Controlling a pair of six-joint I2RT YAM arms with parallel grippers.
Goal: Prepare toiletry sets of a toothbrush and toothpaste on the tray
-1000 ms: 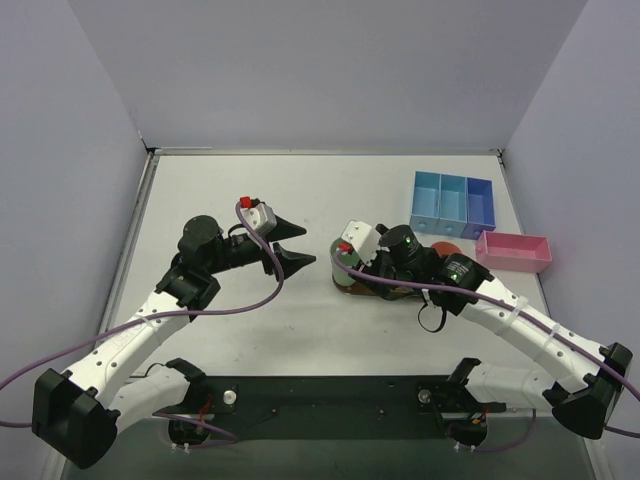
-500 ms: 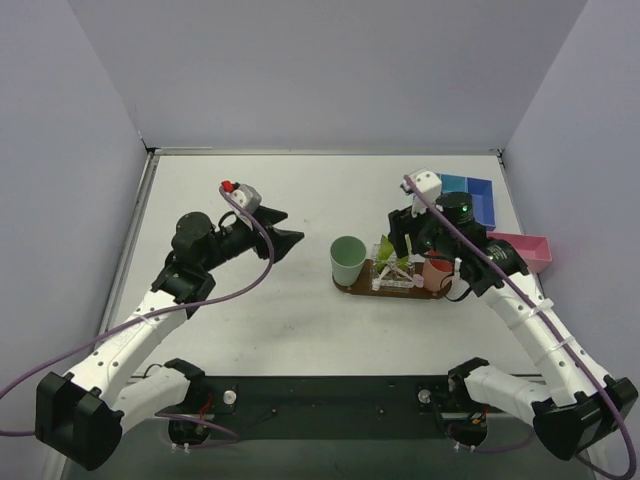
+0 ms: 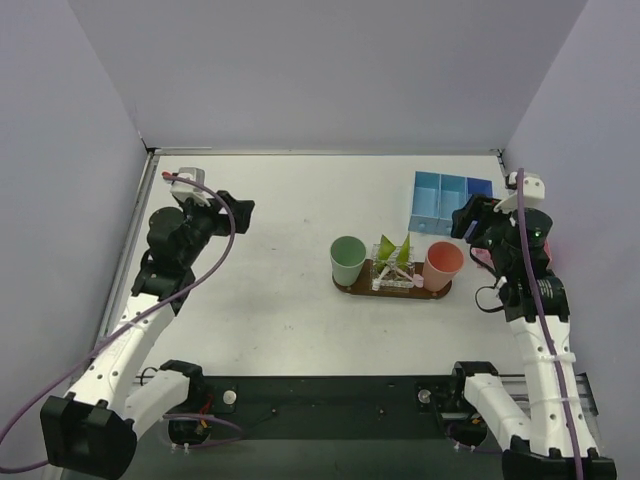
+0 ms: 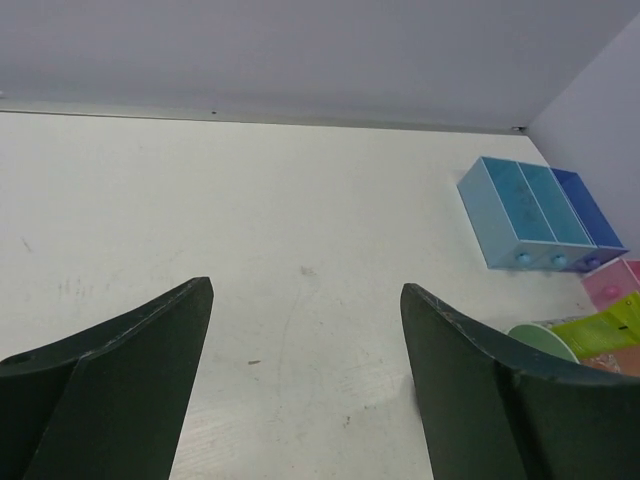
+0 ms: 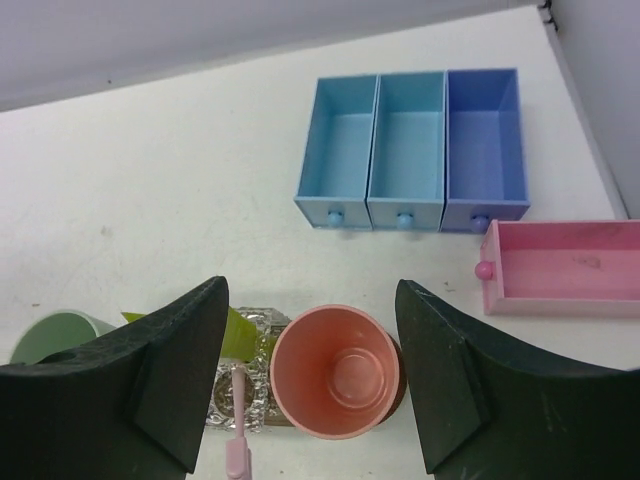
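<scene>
While both hang open and empty, the left gripper (image 4: 306, 295) well off to the left and the right gripper (image 5: 310, 290) near the salmon cup (image 3: 443, 264), lime-green toothpaste tubes (image 3: 392, 248) and pale toothbrushes (image 3: 398, 277) sit on the tray (image 3: 400, 293) beside a mint-green cup (image 3: 348, 258). Any retreat should probably rise high, touching neither cup.

lime-green toothpaste tubes (image 3: 393, 248) and pale toothbrushes (image 3: 388, 277) lean together on the dark oval tray (image 3: 362, 290).

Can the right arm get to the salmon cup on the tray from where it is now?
Likely yes. The right pincer is open and hangs close by the salmon cup, with nothing between them; the blue bin stands clear behind.
</scene>
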